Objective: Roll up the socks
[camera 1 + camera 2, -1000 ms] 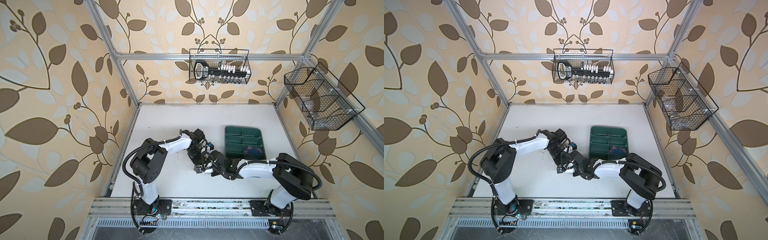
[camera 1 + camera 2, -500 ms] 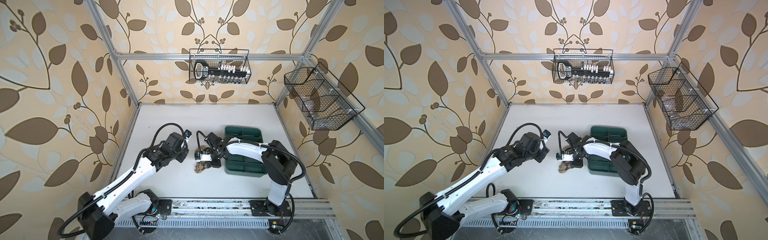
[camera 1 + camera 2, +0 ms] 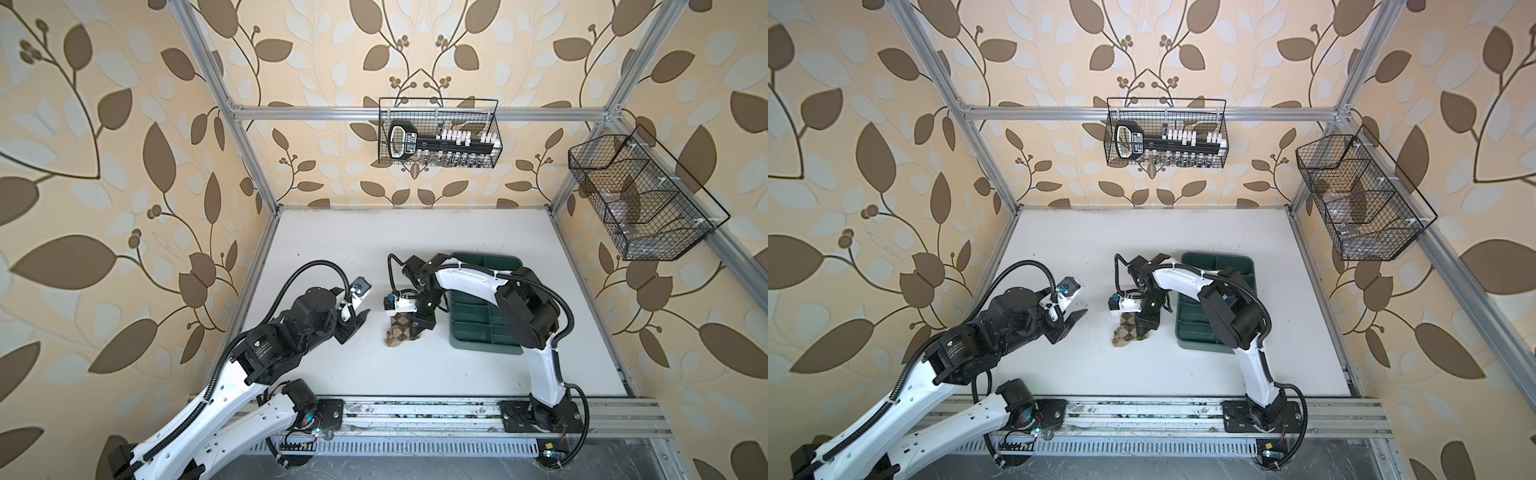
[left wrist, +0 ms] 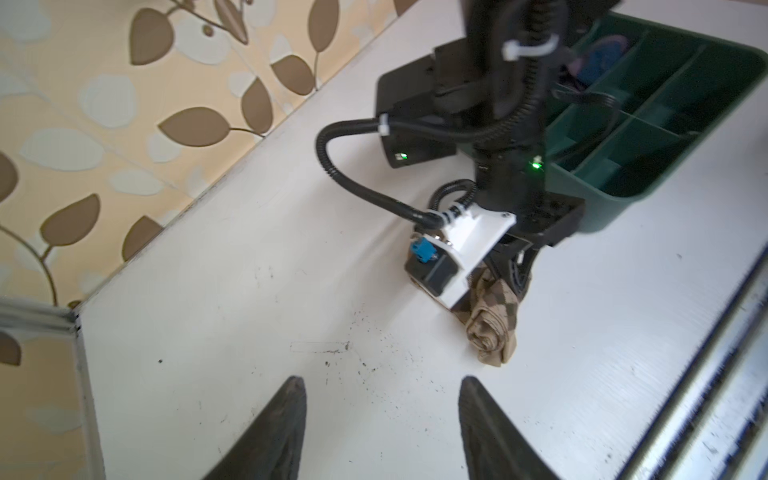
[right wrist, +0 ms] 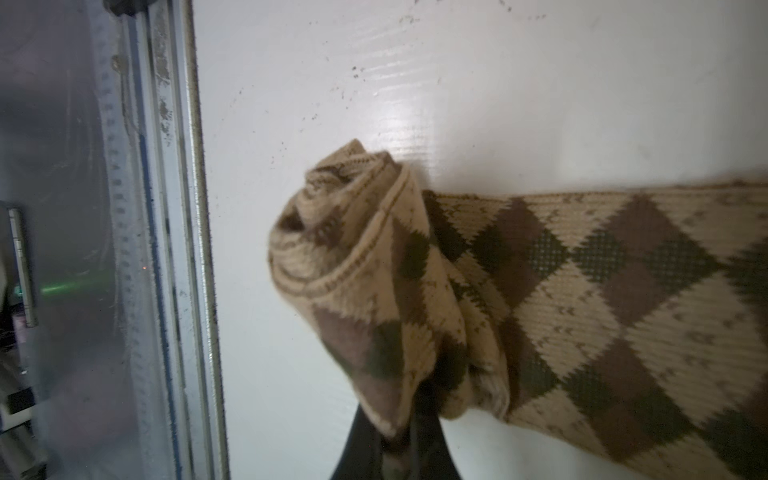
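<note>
One sock of the two is under way, by my reckoning, and neither is finished. In both top views the tan sock [image 3: 398, 332] [image 3: 1124, 332] lies on the white table [image 3: 374, 249] between my arms, just beside the green tray [image 3: 484, 349]. My right gripper [image 3: 420, 326] stands down on it, though from up here I cannot see how its jaws sit. My left gripper [image 3: 356, 323] hangs apart from the sock, jaws spread, holding nothing. No second sock shows from above, because my right arm covers much of the tray.

In the left wrist view my left fingers [image 4: 291, 415] stand apart over bare table. The tan sock's near end is wound into a loose coil, and its other end disappears under my right wrist camera. In a far compartment of the tray lies what I take for the purple sock [image 4: 602, 62], blurred and half hidden by the arm, and in my judgement not yet started.

In the right wrist view my right fingers [image 5: 355, 453] are together, pinching the edge of the coil. The rest of the tan sock runs flat out of frame, so I cannot tell how much is left to roll.
</note>
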You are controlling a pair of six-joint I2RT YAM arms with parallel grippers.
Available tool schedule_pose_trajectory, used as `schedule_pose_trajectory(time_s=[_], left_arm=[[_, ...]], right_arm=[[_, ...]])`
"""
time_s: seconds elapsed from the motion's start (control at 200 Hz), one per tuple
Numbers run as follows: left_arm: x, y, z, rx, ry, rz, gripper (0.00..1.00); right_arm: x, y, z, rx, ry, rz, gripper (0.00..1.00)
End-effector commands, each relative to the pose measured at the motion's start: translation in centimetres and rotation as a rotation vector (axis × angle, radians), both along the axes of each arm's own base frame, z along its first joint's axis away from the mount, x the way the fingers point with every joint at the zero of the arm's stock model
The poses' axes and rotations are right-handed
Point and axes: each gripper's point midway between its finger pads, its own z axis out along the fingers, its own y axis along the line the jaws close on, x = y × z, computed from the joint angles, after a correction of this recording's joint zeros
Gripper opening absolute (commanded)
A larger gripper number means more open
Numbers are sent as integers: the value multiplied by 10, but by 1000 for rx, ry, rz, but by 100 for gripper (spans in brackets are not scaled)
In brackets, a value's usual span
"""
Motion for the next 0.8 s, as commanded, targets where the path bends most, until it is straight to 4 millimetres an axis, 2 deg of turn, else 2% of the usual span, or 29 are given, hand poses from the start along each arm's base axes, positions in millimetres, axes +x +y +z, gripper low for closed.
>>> schedule_pose_trajectory(time_s=[0.0, 0.16, 0.28, 0.465, 0.64, 0.74, 0.8], left_arm=[[-11, -20, -11, 169, -30, -144, 62], [-40, -58, -69, 415, -11, -350, 66], [-49, -79, -106, 488, 12, -419, 67], [-38, -104, -138, 515, -13, -429, 74], [-27, -111, -174, 596, -13, -424, 73], [-16, -108, -185, 615, 19, -380, 65], [-8, -102, -201, 652, 72, -347, 58]], right_arm=[[-30, 1, 7, 11, 217, 8, 0], [-32, -7, -13, -61, 244, 11, 0], [-29, -8, -14, -61, 236, 2, 0], [-29, -5, -11, -38, 237, 2, 0], [-34, -6, -11, -30, 241, 9, 0], [-34, -6, -8, -16, 233, 11, 0], [-34, -6, -5, -5, 227, 14, 0]])
